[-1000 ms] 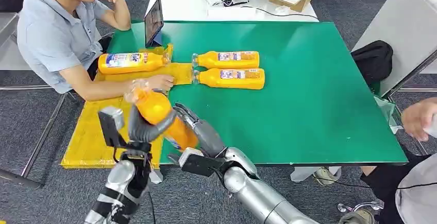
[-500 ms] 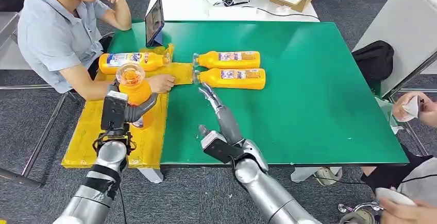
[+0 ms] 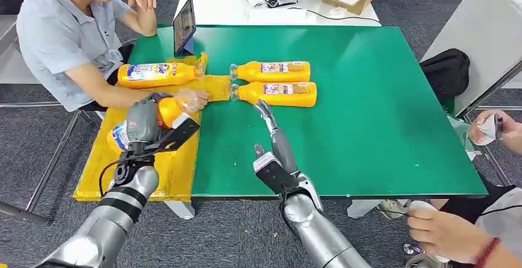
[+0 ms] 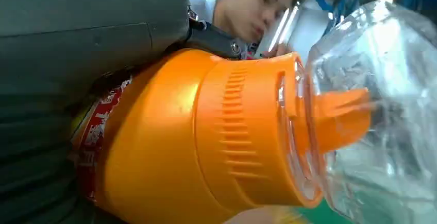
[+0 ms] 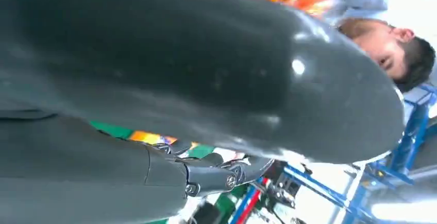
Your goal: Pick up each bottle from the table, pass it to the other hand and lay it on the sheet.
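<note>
We see the green counter (image 3: 369,126), largest thing in frame, with the yellow sheet (image 3: 117,163) draped over its 9 o'clock edge. A person's forearm (image 3: 123,98) lies across the sheet at about 10 o'clock from our left hand. One bottle (image 3: 157,74) lies on the sheet at 11 o'clock; two bottles (image 3: 275,71) (image 3: 280,93) wait on the counter near 12.

Left hand (image 3: 144,123) grips the carried bottle (image 3: 123,134), tilted over the sheet, not yet laid down. Right hand (image 3: 266,117) is released, fingers straight, pointing at the nearer waiting bottle.

Risks, our judgement:
- bottle set down on the person's hand, which is just beside it
- round body rolls off the sheet's edge once let go
- right hand nudges the nearer bottle into its neighbour
</note>
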Controlling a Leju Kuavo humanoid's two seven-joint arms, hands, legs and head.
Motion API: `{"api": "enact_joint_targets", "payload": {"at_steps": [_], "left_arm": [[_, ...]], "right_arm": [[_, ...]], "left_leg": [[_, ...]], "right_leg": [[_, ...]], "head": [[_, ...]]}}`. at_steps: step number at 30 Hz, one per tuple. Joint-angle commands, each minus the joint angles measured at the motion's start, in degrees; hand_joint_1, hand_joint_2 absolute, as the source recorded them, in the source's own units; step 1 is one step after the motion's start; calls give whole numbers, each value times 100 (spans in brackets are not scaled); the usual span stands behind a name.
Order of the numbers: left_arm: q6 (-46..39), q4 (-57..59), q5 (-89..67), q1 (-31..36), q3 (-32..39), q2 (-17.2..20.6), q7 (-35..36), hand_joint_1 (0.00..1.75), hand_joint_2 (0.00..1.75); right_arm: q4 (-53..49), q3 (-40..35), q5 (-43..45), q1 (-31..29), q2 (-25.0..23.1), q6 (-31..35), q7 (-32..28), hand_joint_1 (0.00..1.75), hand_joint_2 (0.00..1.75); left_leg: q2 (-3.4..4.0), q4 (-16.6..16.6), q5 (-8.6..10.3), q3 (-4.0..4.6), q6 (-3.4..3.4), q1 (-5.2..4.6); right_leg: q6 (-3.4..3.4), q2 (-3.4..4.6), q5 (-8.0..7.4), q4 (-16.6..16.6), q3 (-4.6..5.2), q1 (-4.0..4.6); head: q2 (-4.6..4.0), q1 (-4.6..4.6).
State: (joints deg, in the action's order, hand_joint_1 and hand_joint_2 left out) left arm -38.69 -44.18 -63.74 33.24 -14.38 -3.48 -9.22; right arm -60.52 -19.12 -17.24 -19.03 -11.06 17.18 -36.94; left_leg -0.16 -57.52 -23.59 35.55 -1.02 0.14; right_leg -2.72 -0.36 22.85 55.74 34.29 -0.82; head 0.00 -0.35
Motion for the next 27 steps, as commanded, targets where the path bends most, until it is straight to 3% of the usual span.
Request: {"api": "enact_joint_targets", "payload": {"at_steps": [1, 5, 10, 11, 12, 13, 14, 17, 18, 27], "left_arm": [[456, 2226, -671, 890, -637, 74, 360, 175, 175], [932, 2380, -1043, 861, -914, 62, 312, 175, 175], [1644, 2452, -925, 651, -1040, 61, -568, 175, 175], [1765, 2427, -729, 601, -922, 30, -697, 150, 175], [1857, 2360, -537, 530, -883, 20, -1029, 101, 175], [2027, 2336, -335, 492, -790, 4, -1211, 30, 175], [2271, 2317, -136, 492, -733, 0, -1441, 0, 175], [2759, 2040, 309, 458, -802, 73, -1948, 0, 175], [2866, 1981, 385, 460, -849, 108, -2005, 0, 0], [3119, 1822, 662, 435, -986, 200, -2315, 0, 0]], "right_arm": [[0, 109, 108, 88, -90, -134, 63, 0, 0], [79, 69, 144, 81, -108, -229, 85, 0, 0], [285, 41, 247, 24, -140, -332, 37, 0, 0], [303, 55, 265, 18, -140, -317, 15, 0, 0], [320, 51, 282, 4, -135, -350, 1, 0, 0], [336, 58, 295, -6, -137, -359, -12, 0, 0], [357, 74, 313, -28, -146, -356, -35, 0, 0], [437, 121, 391, -126, -185, -407, -103, 0, 0], [458, 124, 405, -144, -198, -421, -122, 0, 0], [529, 125, 443, -188, -225, -460, -179, 0, 0]], "left_leg": [[-4, 3, -6, -13, 4, 2], [-4, -1, -9, -15, 5, 3], [6, 0, -15, -29, 8, 4], [6, 4, -10, -22, 6, 3], [5, 4, -9, -20, 5, 2], [5, 5, -12, -28, 7, 2], [1, 5, -7, -18, 5, 1], [5, 5, -6, -16, 3, 0], [8, 3, -10, -21, 4, 0], [5, 5, -8, -26, 4, 0]], "right_leg": [[7, -4, 7, -1, -15, 2], [8, -4, 10, 1, -17, 4], [13, 7, 12, -1, -29, 5], [11, 6, 8, -2, -22, 3], [9, 6, 6, -4, -20, 3], [11, 7, 10, -3, -27, 2], [8, 4, 6, -3, -20, 1], [7, 7, 4, -3, -18, 0], [8, 10, 6, -1, -22, 1], [8, 8, 6, -2, -29, 0]], "head": [[0, 0], [0, 0], [0, 0], [0, 0], [0, 0], [0, 0], [0, 0], [0, 0], [0, 0], [0, 0]]}}
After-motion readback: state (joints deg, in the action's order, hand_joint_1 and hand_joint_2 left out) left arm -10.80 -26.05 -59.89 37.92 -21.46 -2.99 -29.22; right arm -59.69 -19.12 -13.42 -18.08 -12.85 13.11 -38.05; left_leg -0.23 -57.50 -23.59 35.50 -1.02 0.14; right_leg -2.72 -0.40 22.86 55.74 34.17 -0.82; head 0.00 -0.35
